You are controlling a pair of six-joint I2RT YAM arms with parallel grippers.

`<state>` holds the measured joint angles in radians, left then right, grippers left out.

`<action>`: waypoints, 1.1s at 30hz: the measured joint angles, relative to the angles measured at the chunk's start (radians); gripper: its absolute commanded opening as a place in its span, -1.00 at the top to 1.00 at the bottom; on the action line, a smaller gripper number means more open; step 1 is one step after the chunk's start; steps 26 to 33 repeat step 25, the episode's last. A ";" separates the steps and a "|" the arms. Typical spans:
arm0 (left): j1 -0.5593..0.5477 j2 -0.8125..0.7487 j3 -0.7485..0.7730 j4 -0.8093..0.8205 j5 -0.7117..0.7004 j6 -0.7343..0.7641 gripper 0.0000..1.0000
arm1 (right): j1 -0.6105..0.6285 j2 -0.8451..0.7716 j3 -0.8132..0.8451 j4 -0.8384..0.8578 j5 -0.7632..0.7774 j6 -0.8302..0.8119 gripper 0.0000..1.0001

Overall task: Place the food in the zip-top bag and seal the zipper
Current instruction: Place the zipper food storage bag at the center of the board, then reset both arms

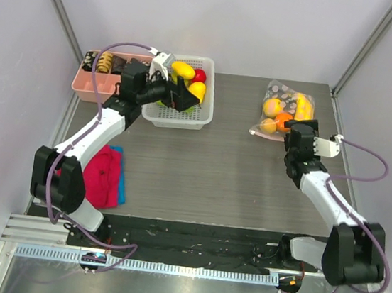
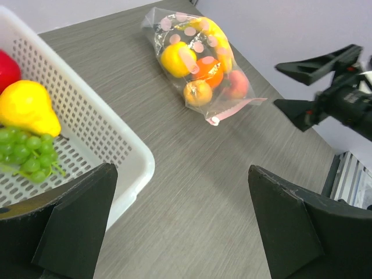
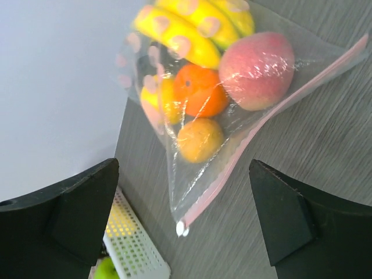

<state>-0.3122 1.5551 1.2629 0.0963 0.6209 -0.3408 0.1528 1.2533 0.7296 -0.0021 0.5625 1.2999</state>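
Observation:
The zip-top bag (image 1: 284,108) lies at the back right of the table and holds a banana (image 3: 186,35), an orange (image 3: 200,90), a pink peach (image 3: 256,61) and yellow fruits. Its pink zipper (image 3: 273,119) runs flat along the mouth, with a white slider (image 3: 182,228) at one end. My right gripper (image 1: 302,129) is open and empty just in front of the bag, not touching it. My left gripper (image 1: 178,96) is open and empty over the white basket (image 1: 178,121). The basket holds a yellow fruit (image 2: 26,107), green grapes (image 2: 26,151) and a red piece (image 2: 6,70).
A pink divided tray (image 1: 89,85) with dark snacks stands left of the basket. A red cloth (image 1: 103,174) over a blue one lies at the front left. Grey walls close the table's back and sides.

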 measured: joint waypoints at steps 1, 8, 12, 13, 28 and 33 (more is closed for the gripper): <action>0.006 -0.010 0.000 -0.017 -0.003 0.000 -1.00 | -0.001 -0.046 -0.011 -0.006 -0.006 -0.034 -0.99; 0.062 -0.026 0.119 -0.404 -0.053 0.033 -1.00 | -0.050 -0.244 -0.043 -0.036 -0.149 -0.360 -0.99; 0.107 -0.005 0.267 -0.698 -0.071 0.119 -1.00 | -0.072 -0.280 -0.015 -0.088 -0.286 -0.589 -0.99; 0.116 -0.004 0.282 -0.739 -0.084 0.136 -1.00 | -0.072 -0.281 -0.003 -0.108 -0.315 -0.642 -0.99; 0.153 -0.183 0.011 -0.978 -0.371 0.337 -1.00 | -0.074 -0.354 0.048 -0.322 -0.598 -0.950 -0.99; 0.153 -0.183 0.011 -0.978 -0.371 0.337 -1.00 | -0.074 -0.354 0.048 -0.322 -0.598 -0.950 -0.99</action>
